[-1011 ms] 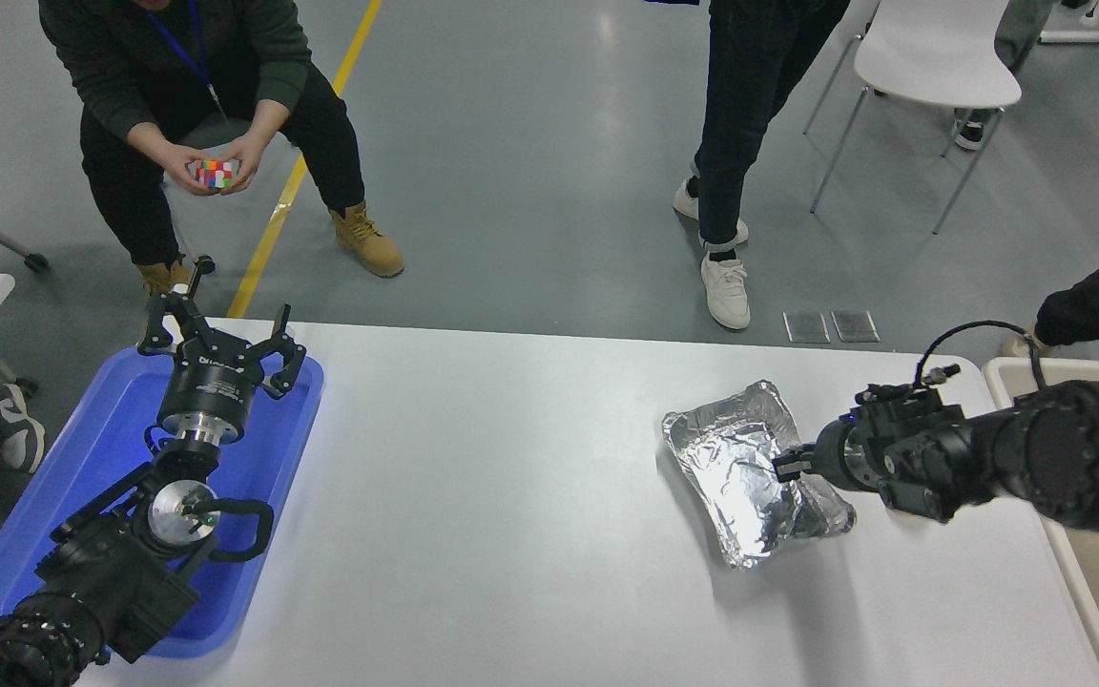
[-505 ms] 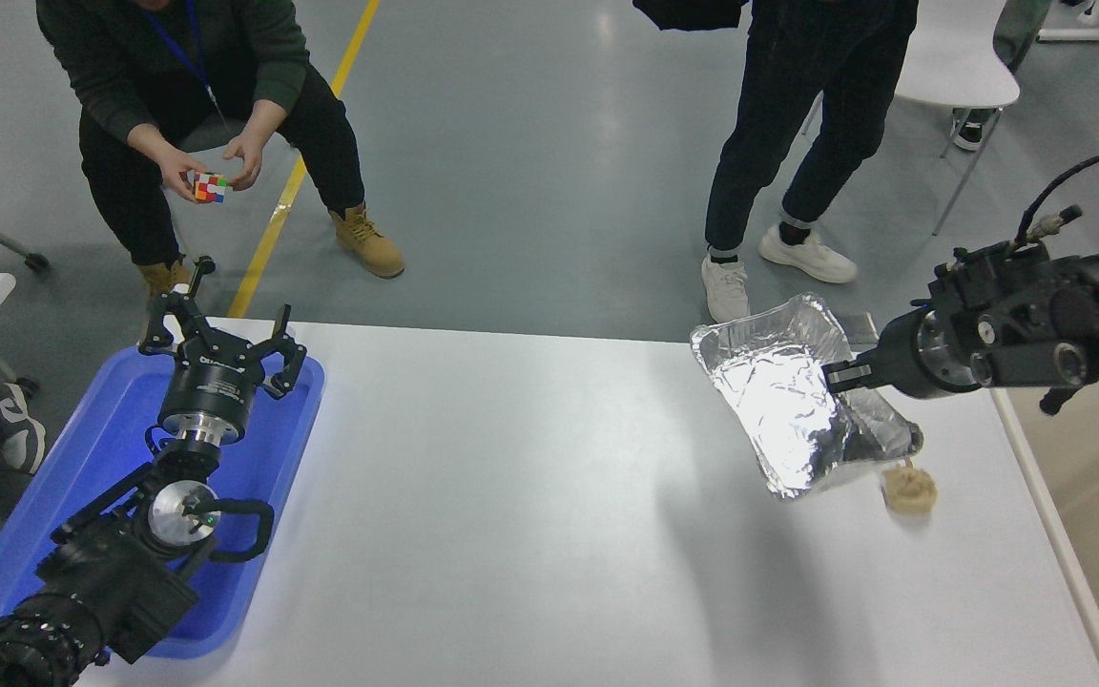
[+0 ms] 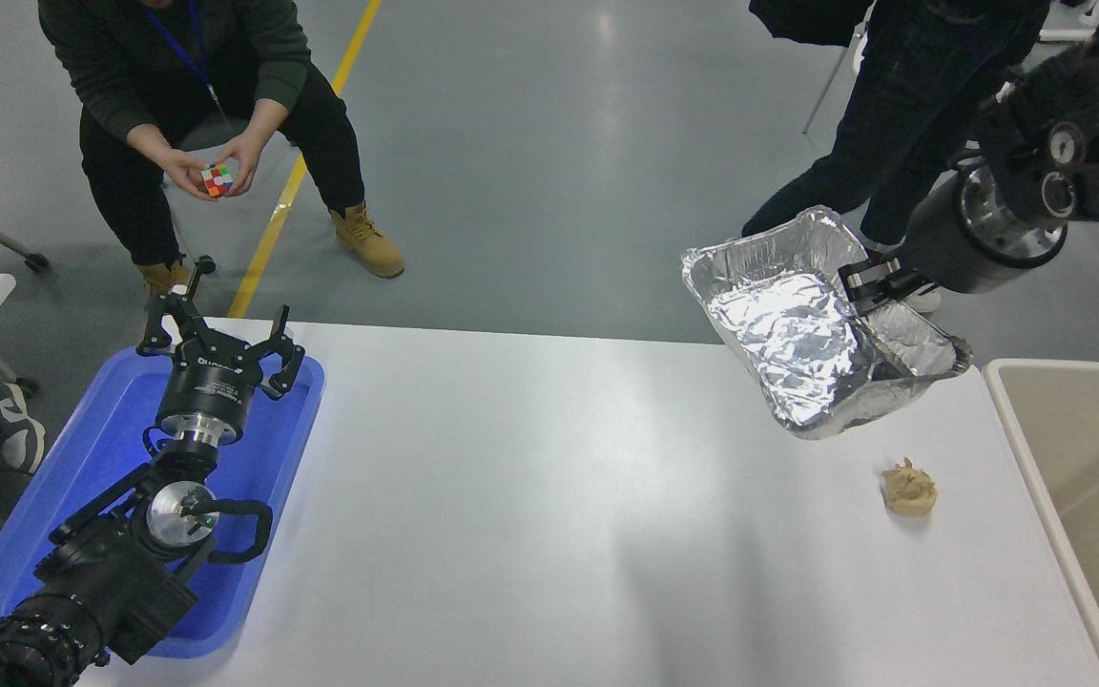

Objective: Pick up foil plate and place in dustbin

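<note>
Foil plate point(image 3: 802, 334) (in right hand point(image 3: 879, 284)) aloft

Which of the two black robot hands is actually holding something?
The right gripper, raised at the upper right: its fingers pinch the rim of the foil plate, lifted off the table. The left gripper holds nothing, fingers spread over the blue tray.

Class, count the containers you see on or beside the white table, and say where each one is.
3: a blue tray at the table's left, a foil plate held up at the right, and a dustbin beside the right edge.
</note>
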Motion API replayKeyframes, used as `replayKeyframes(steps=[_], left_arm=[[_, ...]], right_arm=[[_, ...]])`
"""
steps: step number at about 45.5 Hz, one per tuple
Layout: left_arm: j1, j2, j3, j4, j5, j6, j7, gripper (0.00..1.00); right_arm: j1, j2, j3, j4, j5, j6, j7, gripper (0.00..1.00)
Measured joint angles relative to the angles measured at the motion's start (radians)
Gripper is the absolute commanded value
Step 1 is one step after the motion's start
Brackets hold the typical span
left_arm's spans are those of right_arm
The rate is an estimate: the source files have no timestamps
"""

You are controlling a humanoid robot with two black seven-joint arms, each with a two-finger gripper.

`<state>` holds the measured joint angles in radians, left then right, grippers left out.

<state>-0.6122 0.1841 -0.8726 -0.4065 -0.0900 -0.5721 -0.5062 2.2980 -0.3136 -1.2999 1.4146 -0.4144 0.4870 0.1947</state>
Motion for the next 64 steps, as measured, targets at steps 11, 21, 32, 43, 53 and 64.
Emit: replayKeyframes(steps=[11,21,32,43,53,64], left_arm=[[0.0,0.0,0.0,0.0,0.0,0.0,0.0,1.0],[0.0,0.0,0.0,0.0,0.0,0.0,0.0,1.0],[0.0,0.0,0.0,0.0,0.0,0.0,0.0,1.0],[-0.001,0.0,0.0,0.0,0.0,0.0,0.0,1.0],[-0.001,0.0,0.0,0.0,0.0,0.0,0.0,1.0],[-0.002,0.0,0.0,0.0,0.0,0.0,0.0,1.0]], right_arm=[[0.03,-0.062,-0.007,-0.001,0.017,0.08,-0.002,0.0],[0.005,-0.188,-0.043,-0.061,0.01,0.125,-0.005,0.0],[-0.125,-0.372,-0.053,-0.279,-0.05,0.194,-0.001,0.0],[-0.346,-0.511,0.028,-0.556,-0.084,0.231,0.012,0.0],[-0.621,-0.575,0.194,-0.826,-0.092,0.241,0.017,0.0],[-0.933,-0.577,0.384,-1.093,-0.086,0.233,0.019,0.0]])
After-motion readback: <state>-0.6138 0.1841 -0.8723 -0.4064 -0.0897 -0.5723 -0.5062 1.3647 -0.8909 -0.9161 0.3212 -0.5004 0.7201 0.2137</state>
